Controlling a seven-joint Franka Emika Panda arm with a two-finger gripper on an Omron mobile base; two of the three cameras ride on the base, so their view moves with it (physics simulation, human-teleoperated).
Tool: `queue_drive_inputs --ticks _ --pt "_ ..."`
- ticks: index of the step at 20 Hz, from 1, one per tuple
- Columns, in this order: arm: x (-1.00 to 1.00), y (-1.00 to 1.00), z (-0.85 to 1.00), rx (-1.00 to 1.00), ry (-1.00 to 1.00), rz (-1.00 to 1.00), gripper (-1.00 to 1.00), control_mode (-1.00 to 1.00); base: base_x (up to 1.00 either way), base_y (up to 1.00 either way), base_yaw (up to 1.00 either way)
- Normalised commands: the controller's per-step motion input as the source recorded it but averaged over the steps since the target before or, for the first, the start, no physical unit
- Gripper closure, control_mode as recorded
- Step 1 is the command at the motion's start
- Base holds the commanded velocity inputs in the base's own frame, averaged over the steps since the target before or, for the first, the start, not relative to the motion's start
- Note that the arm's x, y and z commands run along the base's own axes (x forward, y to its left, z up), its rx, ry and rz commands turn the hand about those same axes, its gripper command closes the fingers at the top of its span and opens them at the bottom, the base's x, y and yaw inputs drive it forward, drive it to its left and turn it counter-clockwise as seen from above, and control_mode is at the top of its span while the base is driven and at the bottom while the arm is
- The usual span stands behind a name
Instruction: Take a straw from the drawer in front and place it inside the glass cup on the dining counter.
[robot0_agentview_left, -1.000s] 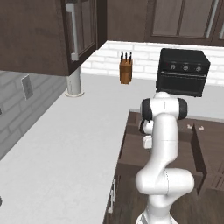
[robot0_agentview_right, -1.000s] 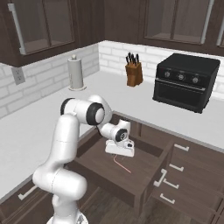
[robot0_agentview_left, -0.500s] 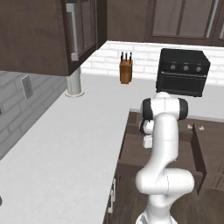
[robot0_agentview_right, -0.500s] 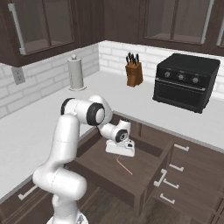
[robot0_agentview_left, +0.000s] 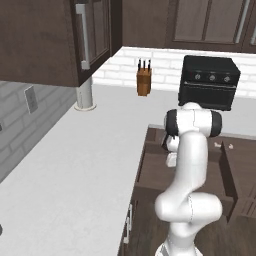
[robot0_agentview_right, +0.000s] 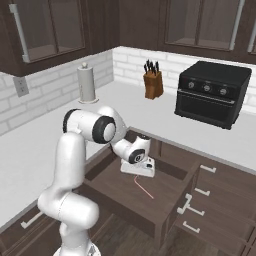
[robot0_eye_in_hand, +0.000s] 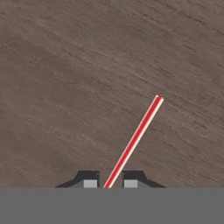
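Little is changed from a second earlier: arm and hand are kept low inside the open drawer (robot0_agentview_right: 165, 200), though the gripper (robot0_eye_in_hand: 111, 183) is now clamped on the near end of the red-and-white straw (robot0_eye_in_hand: 135, 139). Its far end is seen angled out over the dark wooden drawer floor, beside the white worktop (robot0_agentview_right: 35, 145) carrying a knife block (robot0_agentview_right: 153, 84) and black oven (robot0_agentview_right: 212, 95).

The white arm bends over at the elbow and reaches steeply down, wrist low, the hand (robot0_eye_in_hand: 111, 183) pointing downward with its two dark fingertips (robot0_eye_in_hand: 89, 180) pinched nearly together.
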Motion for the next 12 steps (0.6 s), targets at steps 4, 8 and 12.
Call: queue_drive_inputs --ticks 4,8,12 --pt "-0.67 0.0 1.0 0.0 -0.48 0.0 1.0 -1.0 0.0 0.0 0.0" --pt "-0.33 0.0 1.0 0.0 -0.38 -0.02 1.0 -1.0 0.0 0.0 0.0" --pt "0.0 0.03 1.0 0.03 -0.11 -0.08 1.0 -1.0 0.0 0.0 0.0"
